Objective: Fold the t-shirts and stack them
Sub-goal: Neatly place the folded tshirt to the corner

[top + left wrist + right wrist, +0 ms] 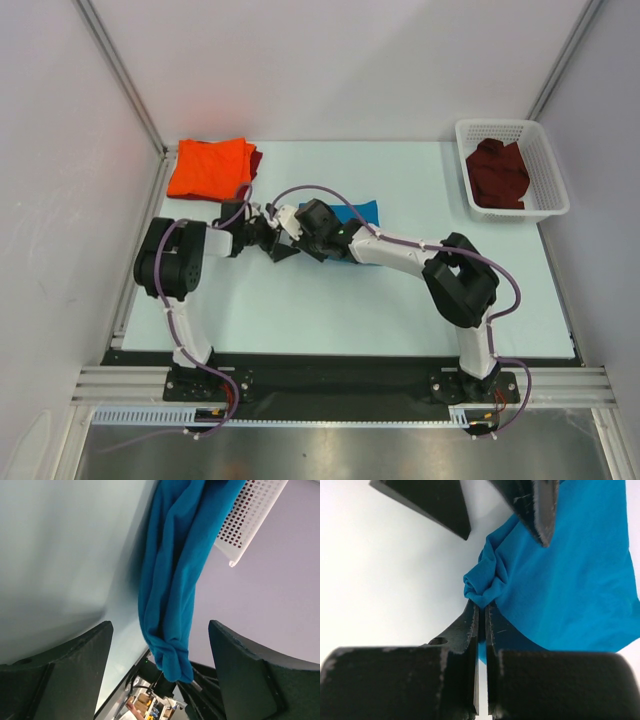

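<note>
Mid-fold on the bright blue t-shirt [362,210], out in the middle of the surface [330,305]. Clamped shut on a bunched corner of it with the right pincer [481,611], cloth squeezed between the 2 fingers and fanning off to the right. Lifted a little at that corner, by the look of it, though hard to be sure.

Over to the left pincer [160,626]: spread wide, gripping nothing, straddling the bunched blue cloth with no contact visible on either finger.

Looks like the gather-and-straighten stage, not a finished fold: bunched at the gripped corner, the rest lying flat with clean edges. Next up, probably: closing the left pincer on a 2nd corner near the pinched one, then opening the right one to let go. Calls for a bite on 1 edge only, to avoid dragging the whole shirt along.

Already stacked, judging by the lie of things: an orange t-shirt [208,168] folded at the far left corner, resting on a dark maroon t-shirt [254,160] peeking out along its right side. Destination for the blue one, most likely.

Far right, well apart from the action: a white lattice basket [548,170] holding crumpled maroon t-shirts [497,172]. Exact count impossible to tell, at least 1 waiting.
</note>
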### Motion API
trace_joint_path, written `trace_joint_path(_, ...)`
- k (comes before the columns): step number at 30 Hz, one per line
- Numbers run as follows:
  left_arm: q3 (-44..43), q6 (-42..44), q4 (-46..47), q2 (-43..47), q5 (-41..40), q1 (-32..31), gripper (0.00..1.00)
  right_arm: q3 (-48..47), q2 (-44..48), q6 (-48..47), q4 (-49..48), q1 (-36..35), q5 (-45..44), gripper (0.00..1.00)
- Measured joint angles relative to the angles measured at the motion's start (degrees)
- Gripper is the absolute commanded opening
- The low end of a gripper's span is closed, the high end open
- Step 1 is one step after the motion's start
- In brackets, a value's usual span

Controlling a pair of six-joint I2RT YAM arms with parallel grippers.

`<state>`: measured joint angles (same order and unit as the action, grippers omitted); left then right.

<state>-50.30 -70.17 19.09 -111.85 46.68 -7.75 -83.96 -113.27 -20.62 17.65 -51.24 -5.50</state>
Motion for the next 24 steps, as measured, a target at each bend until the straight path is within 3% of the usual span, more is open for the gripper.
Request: trace_joint_path(24,-7.76,-2.73,-3.39,-4.68,-5.92,-5.11,0.73,2.62,1.51,1.75,-1.66,1.01,2.05,0.00)
